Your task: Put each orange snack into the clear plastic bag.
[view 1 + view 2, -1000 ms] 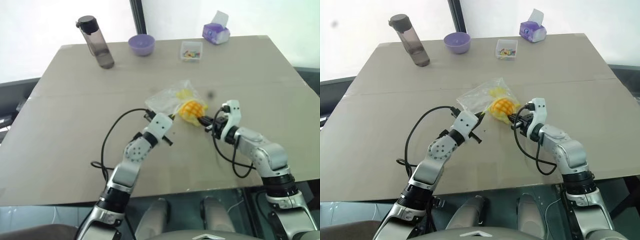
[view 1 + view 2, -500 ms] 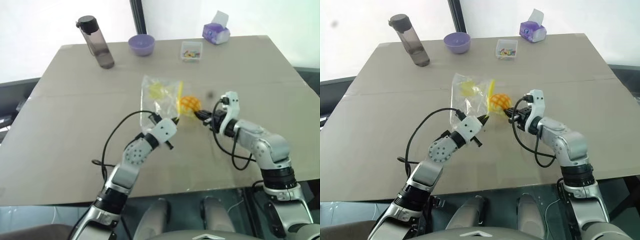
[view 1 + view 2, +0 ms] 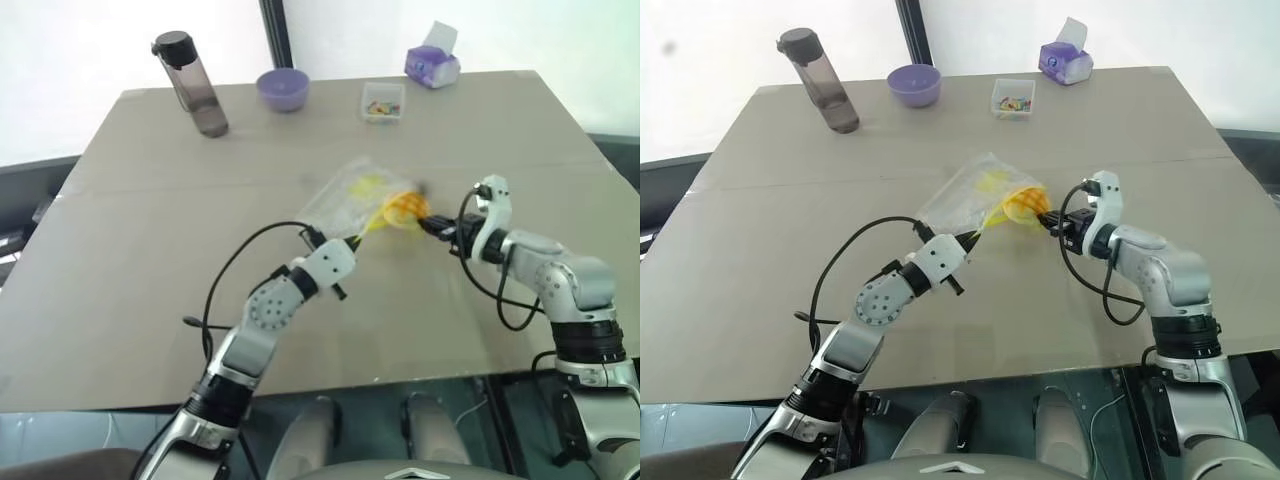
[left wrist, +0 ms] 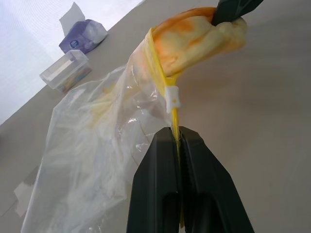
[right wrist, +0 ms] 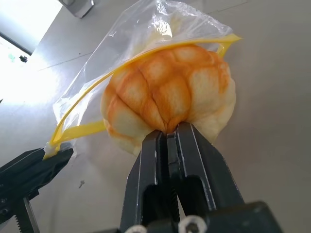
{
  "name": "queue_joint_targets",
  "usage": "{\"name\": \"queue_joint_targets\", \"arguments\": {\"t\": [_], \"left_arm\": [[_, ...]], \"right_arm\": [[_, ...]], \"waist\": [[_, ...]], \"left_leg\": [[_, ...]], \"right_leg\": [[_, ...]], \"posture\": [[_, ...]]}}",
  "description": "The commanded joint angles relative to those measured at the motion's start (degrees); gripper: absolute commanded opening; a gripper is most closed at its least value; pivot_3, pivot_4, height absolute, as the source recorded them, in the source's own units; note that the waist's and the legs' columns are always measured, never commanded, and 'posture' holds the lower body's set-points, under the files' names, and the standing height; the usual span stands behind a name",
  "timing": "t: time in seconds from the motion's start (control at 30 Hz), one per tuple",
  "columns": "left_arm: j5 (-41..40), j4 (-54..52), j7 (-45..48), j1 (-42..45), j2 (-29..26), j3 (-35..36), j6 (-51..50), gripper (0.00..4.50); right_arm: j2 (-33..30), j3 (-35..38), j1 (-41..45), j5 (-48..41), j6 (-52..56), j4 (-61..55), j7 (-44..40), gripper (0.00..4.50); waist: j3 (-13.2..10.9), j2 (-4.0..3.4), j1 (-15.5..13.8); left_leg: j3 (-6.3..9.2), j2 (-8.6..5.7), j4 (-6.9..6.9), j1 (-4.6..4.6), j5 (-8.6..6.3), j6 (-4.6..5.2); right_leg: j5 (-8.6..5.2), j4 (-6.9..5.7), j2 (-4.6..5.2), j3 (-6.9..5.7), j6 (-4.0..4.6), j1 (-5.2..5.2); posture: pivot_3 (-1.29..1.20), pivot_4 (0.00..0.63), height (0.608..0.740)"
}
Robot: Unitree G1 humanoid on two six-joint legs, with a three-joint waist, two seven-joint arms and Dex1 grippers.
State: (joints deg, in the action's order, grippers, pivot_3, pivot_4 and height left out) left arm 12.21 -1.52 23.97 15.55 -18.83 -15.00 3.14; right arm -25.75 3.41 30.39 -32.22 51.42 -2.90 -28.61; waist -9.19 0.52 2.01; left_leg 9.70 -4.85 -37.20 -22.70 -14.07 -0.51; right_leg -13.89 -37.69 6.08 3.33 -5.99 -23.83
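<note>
The right claw (image 5: pixel 168 138) is clamped on the edge of the round yellow-orange snack bun with a darker crosshatch top (image 5: pixel 167 90), pinching it between two black fingers (image 5: pixel 194 160). The bun sits at the mouth of the crinkly clear plastic zip bag with a yellow seal strip (image 4: pixel 92 145), near the middle of the brown counter (image 3: pixel 130 290) and a little to the right. In the right wrist view the yellow strip loops around the far side of the bun, so the bun is partly inside the opening, with its near edge outside where the claw holds it.

The left claw (image 4: pixel 177 141) is closed on the yellow seal strip, gripping it just below the small white slider, and the strip runs taut from there up to the bun. The rest of the bag trails away to the far left of the bun, loose and crumpled, with faint yellow print showing through.

Along the far edge of the counter, well apart from the bag, stand a dark smoky drink bottle with a black cap (image 3: pixel 192 85), a purple bowl (image 3: pixel 283 89), a small clear rigid box of colourful bits (image 3: pixel 382 101) and a purple tissue pack (image 3: pixel 432 62).
</note>
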Motion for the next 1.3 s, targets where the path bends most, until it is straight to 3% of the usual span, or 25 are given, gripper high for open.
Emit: {"name": "queue_joint_targets", "arguments": {"t": [0.03,0.53,0.93,1.1,1.3], "left_arm": [[-0.5,-0.2,0.0,0.9,-0.3,1.0,1.6,0.00],[-0.7,0.1,3.4,1.9,-0.1,-1.1,4.2,0.00],[-0.7,0.4,3.9,1.3,-0.6,-0.6,4.8,0.00],[-0.7,0.7,4.0,1.6,-0.4,-1.0,5.1,0.00],[-1.1,1.8,5.0,2.6,0.1,-1.6,6.2,0.00]], "right_arm": [[-0.5,2.7,1.2,-1.4,0.5,-1.4,-0.5,0.08],[4.3,-2.8,2.1,2.2,-1.1,-1.9,0.3,0.08],[4.5,1.8,5.0,0.5,-0.8,2.6,-1.2,0.08],[4.5,-2.2,5.4,1.1,-0.4,-1.9,-2.8,0.08],[4.1,-7.7,6.6,7.3,-4.7,1.5,-3.3,0.08]], "waist": [[0.0,0.00,0.1],[0.0,0.00,0.1],[0.0,-0.01,0.1],[0.0,-0.02,0.3],[0.0,-0.01,0.2]], "left_leg": [[0.00,0.00,0.00,0.00,0.00,0.00],[0.01,0.00,0.00,-0.01,0.01,-0.01],[0.02,-0.01,0.00,-0.01,0.01,-0.01],[0.01,0.01,0.02,-0.01,0.00,0.00],[0.01,0.00,0.02,-0.01,0.01,-0.02]], "right_leg": [[0.00,0.00,0.00,0.00,0.00,0.00],[0.00,0.00,0.01,0.00,0.00,-0.01],[0.00,0.00,0.01,0.00,0.00,-0.01],[0.00,-0.02,0.00,0.00,0.00,-0.05],[0.00,-0.01,0.00,0.00,0.00,-0.05]], "posture": [[0.00,0.150,0.740],[0.00,0.150,0.740],[0.00,0.150,0.740],[0.00,0.150,0.740],[0.00,0.150,0.740]]}}
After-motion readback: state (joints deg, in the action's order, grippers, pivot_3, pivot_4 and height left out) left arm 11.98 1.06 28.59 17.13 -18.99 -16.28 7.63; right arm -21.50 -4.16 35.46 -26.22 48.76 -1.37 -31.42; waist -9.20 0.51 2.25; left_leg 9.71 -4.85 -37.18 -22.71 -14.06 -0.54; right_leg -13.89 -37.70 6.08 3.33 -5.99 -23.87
